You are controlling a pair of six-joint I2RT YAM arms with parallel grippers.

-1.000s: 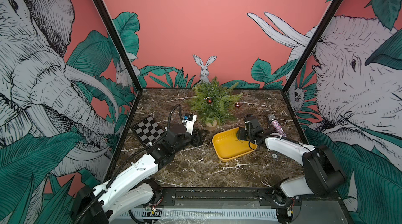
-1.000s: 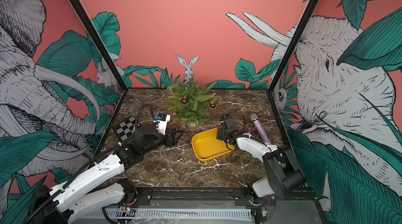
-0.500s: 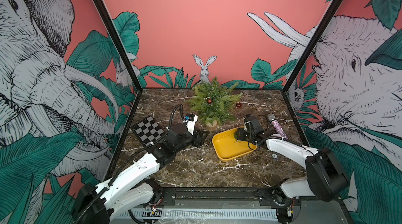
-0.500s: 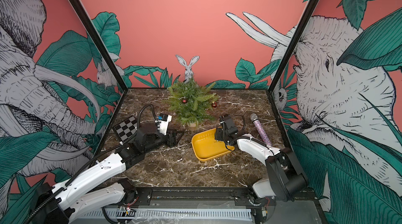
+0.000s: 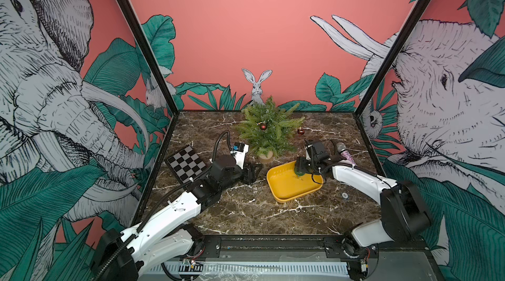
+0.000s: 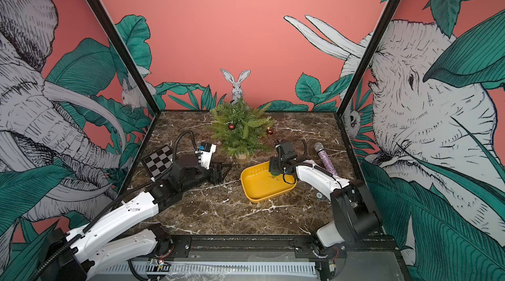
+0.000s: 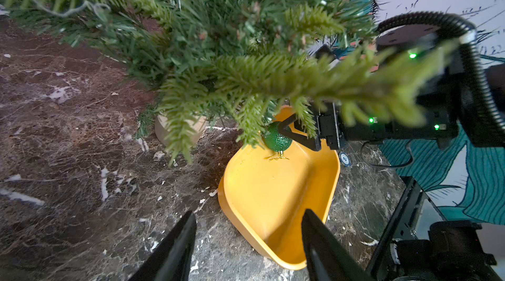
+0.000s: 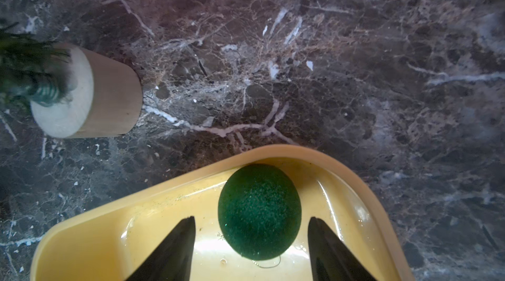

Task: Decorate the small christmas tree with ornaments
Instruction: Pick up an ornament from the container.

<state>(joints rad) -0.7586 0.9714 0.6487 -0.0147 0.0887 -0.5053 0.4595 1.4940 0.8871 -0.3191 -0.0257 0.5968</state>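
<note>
Right gripper [image 8: 251, 219] open, jaws either side of the green ball [image 7: 277, 139], not clamped. Ball sits in the yellow tray's [image 5: 289, 192] 1 o'clock corner; tree [image 5: 269, 129] at 11 o'clock of it, two red balls [image 5: 263, 126] hung. Left gripper [image 7: 249, 212] open, empty, at tray's 9 o'clock. Risk: round ball could squirt out off-centre; hook faces down, branch overhang may snag.

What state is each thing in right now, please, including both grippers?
small christmas tree: upright on its base.
red balls: both hanging from branches.
green ball: lying in the yellow tray, not gripped.
yellow tray: flat, holding only that ball.
left gripper: open, empty.
right gripper: open, straddling the green ball.
</note>
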